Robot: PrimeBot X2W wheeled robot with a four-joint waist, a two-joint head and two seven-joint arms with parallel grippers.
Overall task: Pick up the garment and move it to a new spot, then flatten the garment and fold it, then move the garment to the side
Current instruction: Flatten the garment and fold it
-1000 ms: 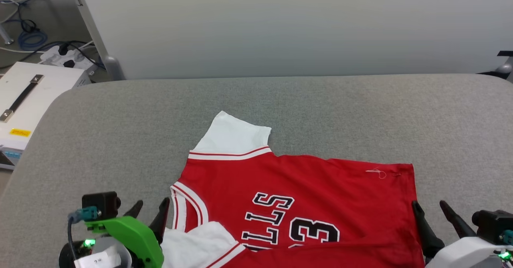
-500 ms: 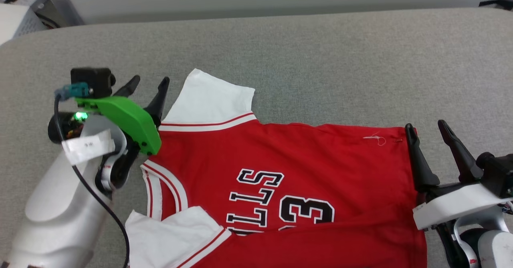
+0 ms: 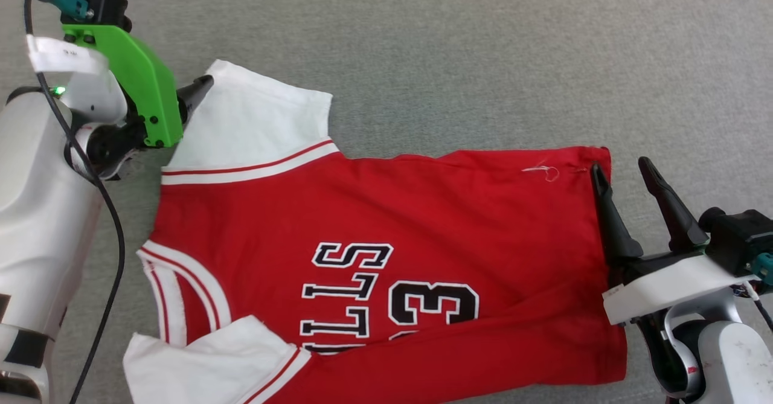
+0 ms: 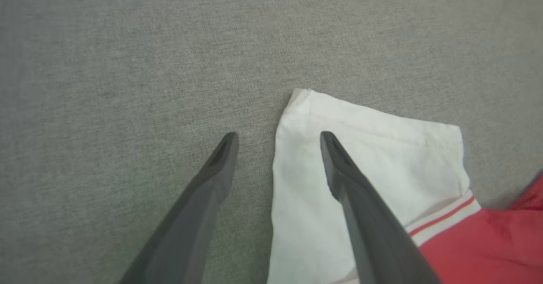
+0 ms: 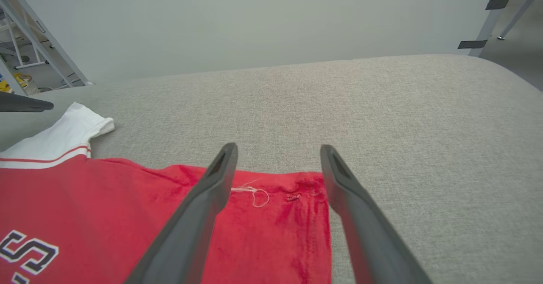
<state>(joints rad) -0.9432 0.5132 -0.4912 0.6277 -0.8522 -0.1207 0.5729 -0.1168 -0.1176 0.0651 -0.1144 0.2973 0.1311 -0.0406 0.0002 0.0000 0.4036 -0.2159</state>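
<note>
A: Red garment (image 3: 374,211), flat on the grey cloth surface (image 3: 483,41). Which way is it lying?

B: Sideways to the robot. Its long axis runs across, with the neck toward the robot's left and the hem toward its right, so the lettering is turned on its side. The near edge looks folded over.

A: And the left gripper (image 4: 278,136)?

B: Jaws apart, at the far sleeve (image 3: 253,114). One finger is over the white, the other over the grey beside it, so the sleeve's outer edge sits between them. Touching or not, I can't tell.

A: The right gripper (image 3: 622,165)?

B: Also spread wide, holding nothing. It's at the hem corner (image 3: 595,156), with one finger over the red and the other over grey just beyond the hem.
</note>
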